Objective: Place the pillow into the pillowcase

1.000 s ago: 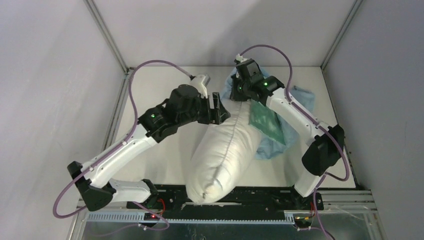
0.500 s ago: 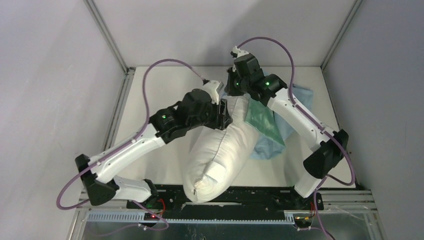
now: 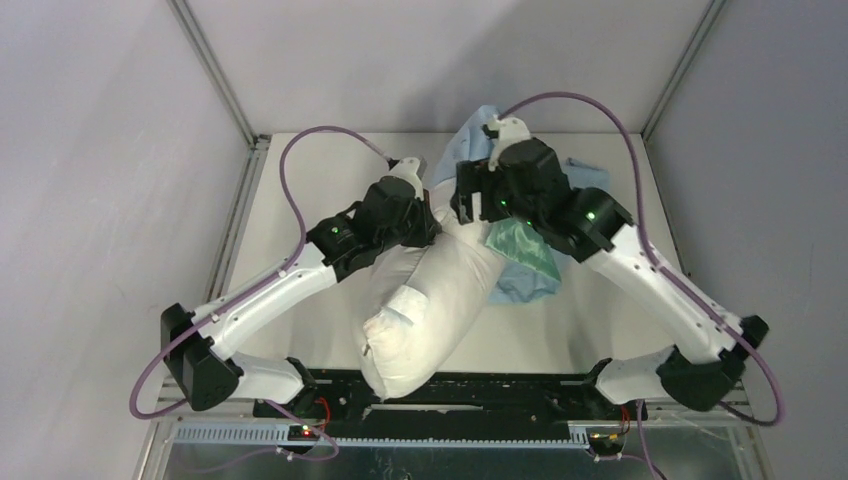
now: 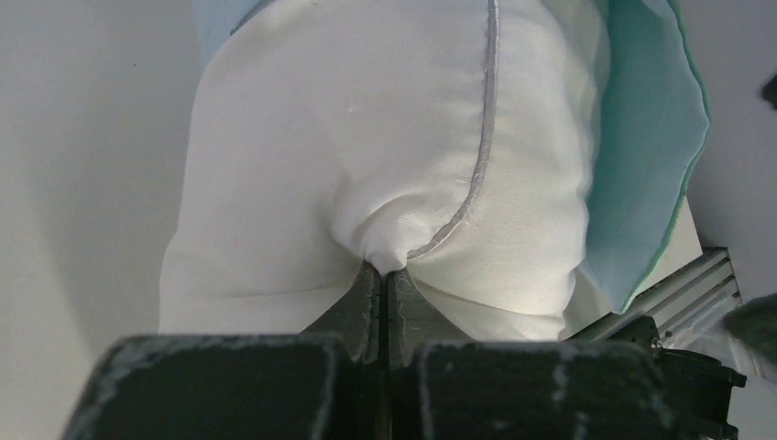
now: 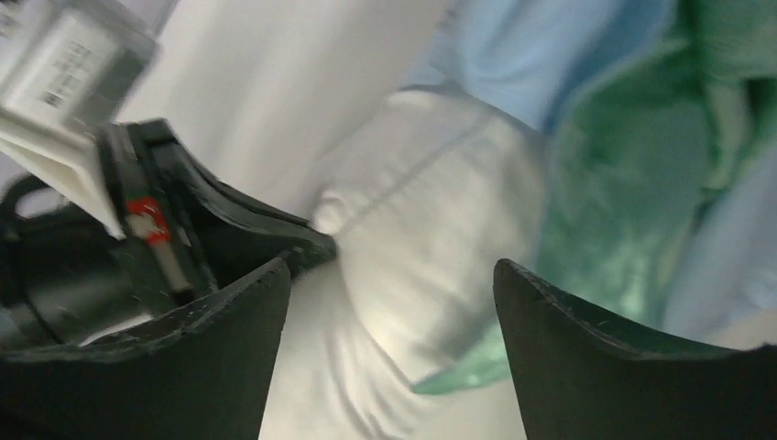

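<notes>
The plump off-white pillow (image 3: 430,300) lies slantwise on the table, its near end towards the arms' bases. Its far end sits inside the mouth of the light blue pillowcase (image 3: 470,135), whose greenish inner side (image 3: 520,245) shows to the right. My left gripper (image 3: 437,225) is shut on a pinch of pillow fabric (image 4: 383,266) beside the piped seam. The pillowcase edge (image 4: 641,156) hangs just right of it. My right gripper (image 5: 391,268) hovers open over the pillow (image 5: 431,229) and the pillowcase (image 5: 623,183), with nothing between its fingers.
Grey walls and metal frame posts (image 3: 215,70) close in the white table (image 3: 300,170) on three sides. The black base rail (image 3: 520,395) runs along the near edge. Purple cables (image 3: 290,190) loop above both arms.
My left gripper has shut on the pillow near its far end. My right gripper has let go of the pillowcase, opened and risen. The pillow's near end has swung left.
</notes>
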Controlling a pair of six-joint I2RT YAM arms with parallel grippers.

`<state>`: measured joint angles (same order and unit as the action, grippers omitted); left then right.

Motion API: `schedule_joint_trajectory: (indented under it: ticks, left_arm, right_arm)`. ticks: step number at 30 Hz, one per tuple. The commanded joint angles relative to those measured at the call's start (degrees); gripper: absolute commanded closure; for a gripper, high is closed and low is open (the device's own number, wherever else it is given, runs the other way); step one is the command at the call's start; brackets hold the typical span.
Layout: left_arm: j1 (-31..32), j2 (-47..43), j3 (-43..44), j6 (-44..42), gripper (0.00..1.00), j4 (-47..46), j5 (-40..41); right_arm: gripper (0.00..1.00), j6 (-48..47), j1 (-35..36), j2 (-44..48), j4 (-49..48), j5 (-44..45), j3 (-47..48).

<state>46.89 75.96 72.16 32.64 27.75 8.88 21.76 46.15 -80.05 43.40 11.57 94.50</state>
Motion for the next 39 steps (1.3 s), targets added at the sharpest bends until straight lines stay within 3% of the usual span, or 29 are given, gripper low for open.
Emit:
schedule_joint_trajectory:
  ticks: [1,8,11,13,15,17,21,23,26,29,34,35,36,39]
  left_arm:
    - [-0.73,-1.22,-2.94,0.91,1.0,-2.21,1.77]
    - [-1.19,-1.44,-3.61,1.02,1.0,-3.14,1.09]
    - [-1.43,-1.54,-3.52,1.21,1.0,-3.01,1.69]
    - [-1.78,-1.77,-3.76,1.32,1.0,-3.13,2.32]
    - [-2.29,-1.95,-3.86,1.37,1.0,-3.29,3.32]
    - [-3.06,-1.47,-3.76,1.49,1.0,-4.28,3.42]
    - [-4.98,1.86,-0.16,1.46,1.0,-6.0,2.56]
    - [-5.45,3.76,2.21,2.21,1.0,-6.35,1.78]
    - [-5.49,5.15,3.64,5.42,1.0,-7.43,0.46]
    - [-6.21,5.8,3.21,8.47,1.0,-8.87,0.73]
    - [-13.6,10.95,6.06,7.89,1.0,-12.44,-6.83]
    - [-14.99,12.44,8.04,6.71,0.92,-12.51,-8.21]
    - [-16.23,13.52,10.52,5.2,0.78,-11.53,-8.42]
    - [-18.9,13.66,16.37,1.9,0.39,-8.49,-7.37]
  right_arm:
    - [0.14,-1.53,-2.86,6.17,-2.1,5.47,-7.42]
    - [0.08,-2.63,-5.71,5.01,-5.08,6.19,-14.93]
    - [0.19,-2.12,-7.13,2.86,-4.64,10.83,-14.97]
    - [0.43,-1.55,-7.42,2.75,-3.97,13.09,-14.26]
    - [0.81,-1.75,-3.8,2.77,-1.11,17.27,-10.61]
    - [1.0,-1.42,1.86,1.75,3.78,16.79,-2.55]
    - [1.0,-1.69,17.3,-3.27,7.54,10.86,14.04]
    - [1.0,-1.69,20.37,-7.9,10.11,8.1,20.92]
    - [1.0,-1.1,16.71,-10.76,8.57,-0.46,21.53]
    - [1.0,0.08,7.95,-11.62,4.31,-8.82,17.22]
    - [1.0,1.06,-0.93,-17.07,0.72,-15.25,17.16]
    - [0.97,0.96,-2.07,-18.85,1.25,-15.3,18.42]
    - [0.87,0.68,-2.94,-20.34,1.91,-14.98,19.63]
    - [0.41,-0.47,-4.12,-21.0,2.06,-13.15,20.59]
